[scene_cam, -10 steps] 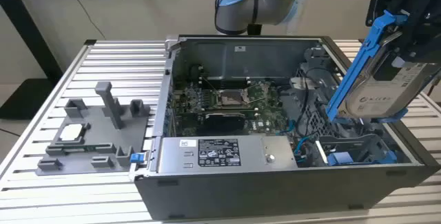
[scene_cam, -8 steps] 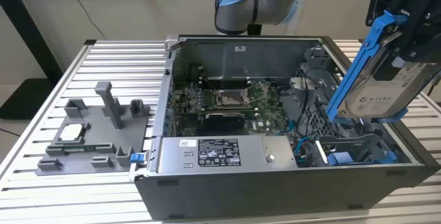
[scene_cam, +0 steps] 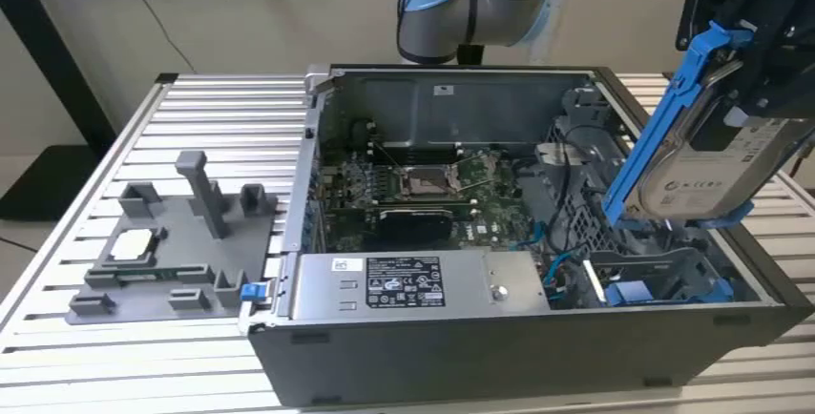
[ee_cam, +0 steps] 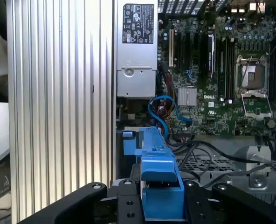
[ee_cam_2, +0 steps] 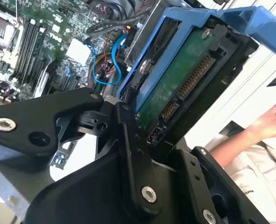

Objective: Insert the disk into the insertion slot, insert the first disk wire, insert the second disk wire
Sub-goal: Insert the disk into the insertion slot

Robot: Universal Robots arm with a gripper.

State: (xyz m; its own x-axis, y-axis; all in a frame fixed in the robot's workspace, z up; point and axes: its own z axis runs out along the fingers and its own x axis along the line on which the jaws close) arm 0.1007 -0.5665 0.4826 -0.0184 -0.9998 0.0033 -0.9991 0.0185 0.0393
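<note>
The disk (scene_cam: 707, 171) is a flat silver-grey drive with a white label on its broad face, clipped into a bright blue plastic frame (scene_cam: 662, 109) that runs along its edges. In the second wrist view its other face shows: a green circuit board (ee_cam_2: 184, 79) with a row of connector pins along one end, and the blue frame around it.

The gripper (scene_cam: 745, 80) is clamped on the disk and holds it in the air at the exterior view's right, over the right-hand end of the open computer case (scene_cam: 510, 357). The disk hangs below the gripper, tilted, with its labelled face towards the exterior camera and its lower end just above the case's rim. In the second wrist view one black finger (ee_cam_2: 128, 154) presses against the edge of the blue frame. In the first wrist view the frame's blue end sits between the two black finger links.

The slot (scene_cam: 656, 266), a dark grey bay with blue tabs, lies in the case's near right corner, below the disk and apart from it. Thin blue cables (scene_cam: 554, 261) curl beside the bay. To the exterior view's left of it are a long silver box (scene_cam: 407, 285) and the square processor socket (scene_cam: 425, 181). A person's hand (ee_cam_2: 268, 121) shows beyond the disk in the second wrist view.
</note>
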